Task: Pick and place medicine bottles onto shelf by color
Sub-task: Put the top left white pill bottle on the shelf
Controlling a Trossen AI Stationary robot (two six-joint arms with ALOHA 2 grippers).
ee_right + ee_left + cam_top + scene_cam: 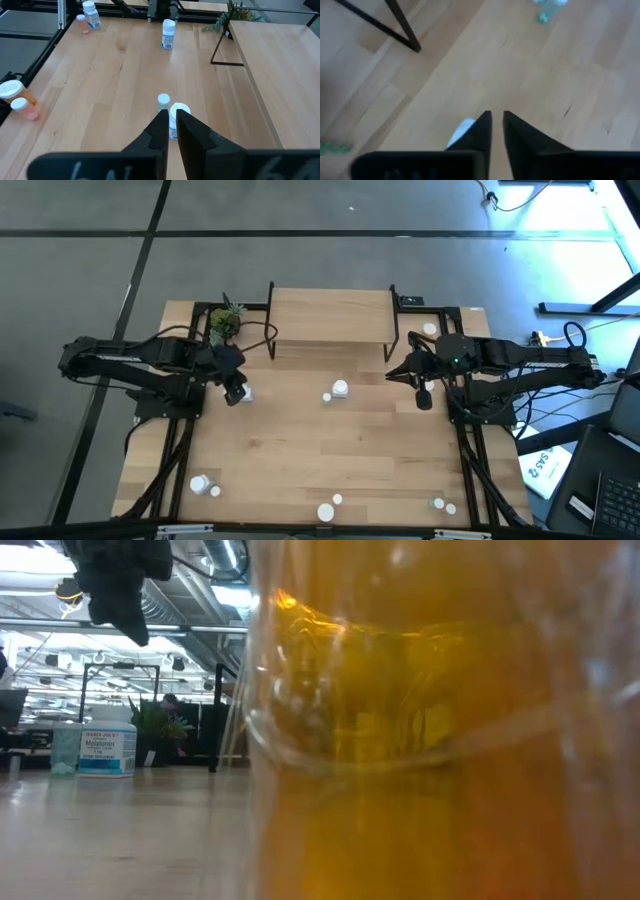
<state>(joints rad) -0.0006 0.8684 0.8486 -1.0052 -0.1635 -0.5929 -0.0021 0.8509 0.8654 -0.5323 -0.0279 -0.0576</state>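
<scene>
- The left gripper (237, 393) is seen just in front of the shelf's (330, 315) left legs, well above the desk (330, 455); in the left wrist view its fingers (481, 131) stand almost together with a thin gap, and nothing is pinched between them.
- A white bottle (462, 131) lies below the left fingers, on their outer side, not between them; it is partly hidden.
- The step in hand is judged to be the taking of this bottle, none being on the shelf yet. The fingers would need to be spread wider and shifted sideways and down until the bottle sits between them, then closed on the body below the cap.
- The right gripper (422, 396) is held by the shelf's right legs, fingers (159, 131) pressed together and empty.
- Just beyond the right fingertips a pale green bottle (163, 102) and a white-capped bottle (179, 116) stand touching or nearly so; a squeeze there risks toppling the neighbour.
- Other bottles stand in close pairs along the desk's near edge.
- The low view is blocked by an orange bottle (440, 730).
</scene>
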